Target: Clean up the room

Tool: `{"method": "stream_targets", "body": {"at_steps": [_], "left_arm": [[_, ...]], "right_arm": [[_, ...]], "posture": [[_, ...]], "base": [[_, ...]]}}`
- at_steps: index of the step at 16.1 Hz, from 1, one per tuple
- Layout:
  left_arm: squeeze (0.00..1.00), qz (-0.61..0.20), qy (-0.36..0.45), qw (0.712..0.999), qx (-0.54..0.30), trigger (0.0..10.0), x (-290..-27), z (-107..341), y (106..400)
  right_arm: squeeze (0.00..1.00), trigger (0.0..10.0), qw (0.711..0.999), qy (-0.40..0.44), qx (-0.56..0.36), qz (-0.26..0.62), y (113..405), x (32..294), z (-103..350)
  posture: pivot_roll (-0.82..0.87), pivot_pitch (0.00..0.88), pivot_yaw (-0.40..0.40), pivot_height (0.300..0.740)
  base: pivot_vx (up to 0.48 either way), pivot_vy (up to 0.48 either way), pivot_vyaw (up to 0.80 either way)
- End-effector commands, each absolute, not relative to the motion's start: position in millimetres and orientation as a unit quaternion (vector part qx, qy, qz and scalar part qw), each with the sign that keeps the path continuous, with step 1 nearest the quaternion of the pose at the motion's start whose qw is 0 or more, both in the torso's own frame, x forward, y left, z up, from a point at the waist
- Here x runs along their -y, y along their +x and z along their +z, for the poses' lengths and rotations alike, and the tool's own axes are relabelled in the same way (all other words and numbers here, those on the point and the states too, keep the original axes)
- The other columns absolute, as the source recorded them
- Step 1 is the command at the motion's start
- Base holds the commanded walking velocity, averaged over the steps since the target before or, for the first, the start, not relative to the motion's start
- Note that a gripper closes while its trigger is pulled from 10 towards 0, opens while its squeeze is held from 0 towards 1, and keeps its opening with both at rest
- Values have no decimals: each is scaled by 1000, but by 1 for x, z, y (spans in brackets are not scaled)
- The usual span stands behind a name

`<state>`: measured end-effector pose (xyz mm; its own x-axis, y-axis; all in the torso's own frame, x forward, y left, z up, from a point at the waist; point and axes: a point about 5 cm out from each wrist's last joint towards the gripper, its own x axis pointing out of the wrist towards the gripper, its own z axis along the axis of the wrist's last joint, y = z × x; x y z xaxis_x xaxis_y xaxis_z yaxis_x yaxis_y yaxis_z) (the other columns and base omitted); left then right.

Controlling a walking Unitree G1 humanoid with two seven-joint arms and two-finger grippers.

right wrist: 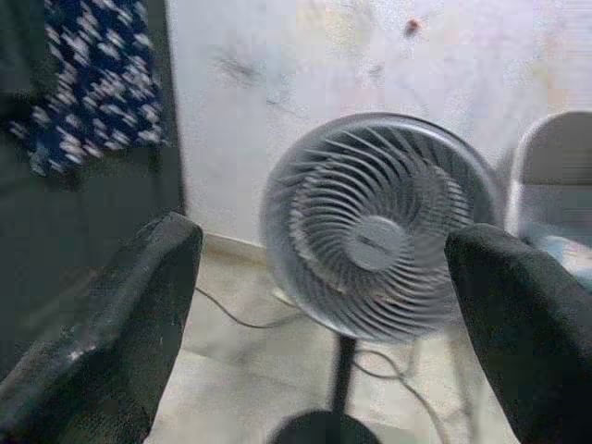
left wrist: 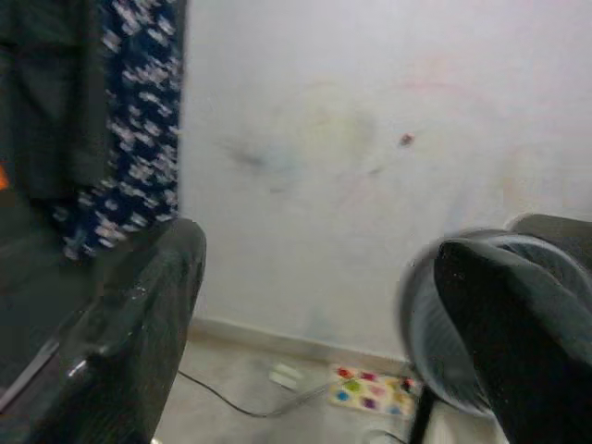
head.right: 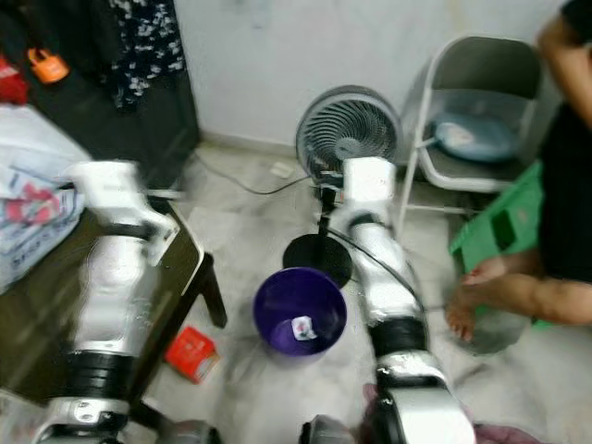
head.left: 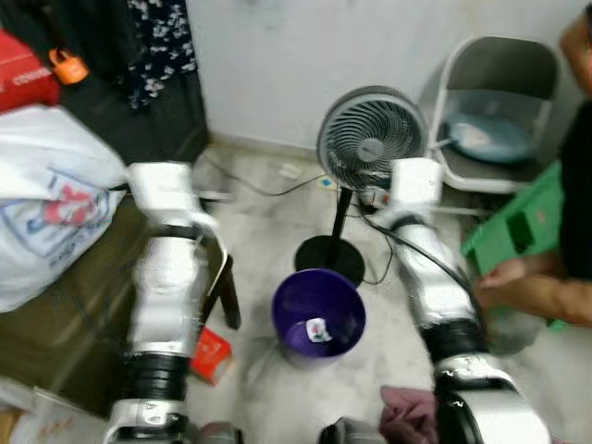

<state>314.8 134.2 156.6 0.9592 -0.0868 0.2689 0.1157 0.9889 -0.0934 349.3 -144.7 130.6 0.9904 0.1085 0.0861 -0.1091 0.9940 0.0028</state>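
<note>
Both grippers stand wide apart and hold nothing.

Head views: silver arms raised forward over a purple bin [head.left: 318, 318] on the pale floor, a small scrap of litter [head.left: 317, 330] lying inside. Pedestal fan [head.left: 372, 139] just behind it; red carton [head.left: 212, 355] on the floor beside the dark table's leg; pink cloth [head.left: 408, 413] near the right arm's base.

Left wrist view: left gripper [left wrist: 319, 324] faces the wall and a floral garment [left wrist: 139, 111].

Right wrist view: right gripper [right wrist: 319, 314] faces the fan.

Judgement: the carton looks light and stiff (take it across its flat faces); the cloth is soft, so pinch a fold.
</note>
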Motion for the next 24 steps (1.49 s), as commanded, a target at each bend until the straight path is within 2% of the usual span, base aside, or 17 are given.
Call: {"method": "stream_targets", "body": {"at_steps": [1,15,19,21,24], "left_arm": [[0,-30,-47,990,131,10000,-148,156,314],[0,-35,-40,990,127,10000,-146,152,309],[0,-44,-17,991,127,10000,-149,152,297],[0,-55,4,993,102,10000,-158,141,283],[0,-45,34,995,80,10000,-168,131,268]], "right_arm": [[0,10000,996,8,48,74,351,132,134],[0,10000,996,8,50,71,350,133,134],[0,10000,997,4,59,52,342,144,134],[0,10000,997,0,58,44,337,148,131],[0,10000,996,-20,74,56,330,144,135]], "posture": [[22,0,-56,740],[25,0,-57,740],[6,0,-36,740],[4,0,-20,740],[23,0,-15,740]], "base": [[0,0,800],[0,0,800],[0,0,800],[0,0,800],[0,0,713]]}}
